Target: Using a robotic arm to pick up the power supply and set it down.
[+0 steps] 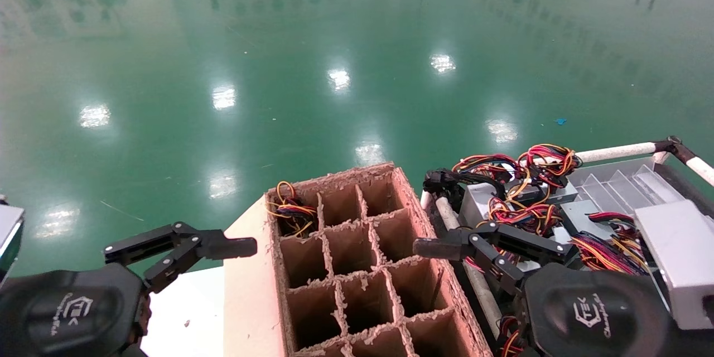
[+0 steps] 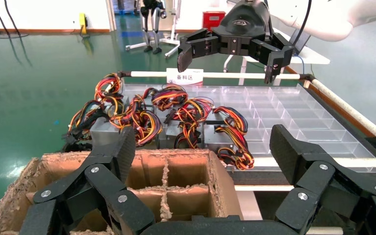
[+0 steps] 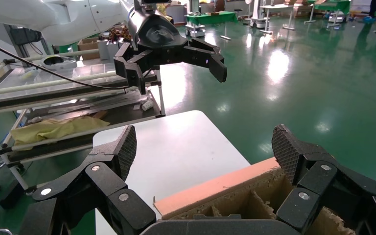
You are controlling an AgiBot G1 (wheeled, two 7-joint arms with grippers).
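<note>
One power supply (image 1: 291, 213) sits in the far left corner cell of the cardboard crate (image 1: 357, 268), its wires curling above the rim; more lie heaped in the clear tray (image 1: 619, 178) beside it. The right hand (image 1: 440, 246) hovers wide open and empty over the crate's right edge; the left hand (image 1: 231, 246), also open and empty, hangs over the white worktop (image 1: 189, 307) at the crate's left.

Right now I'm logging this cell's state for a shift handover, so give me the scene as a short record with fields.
left claw: open, empty, held left of the box
right claw: open, empty, between the box and the tray
cardboard divider box: one far-left cell holds a wire bundle; other visible cells empty
power supplies: several grey units with coloured wires, heaped in the clear tray
white table: under the box
task stage: nothing gripped yet
</note>
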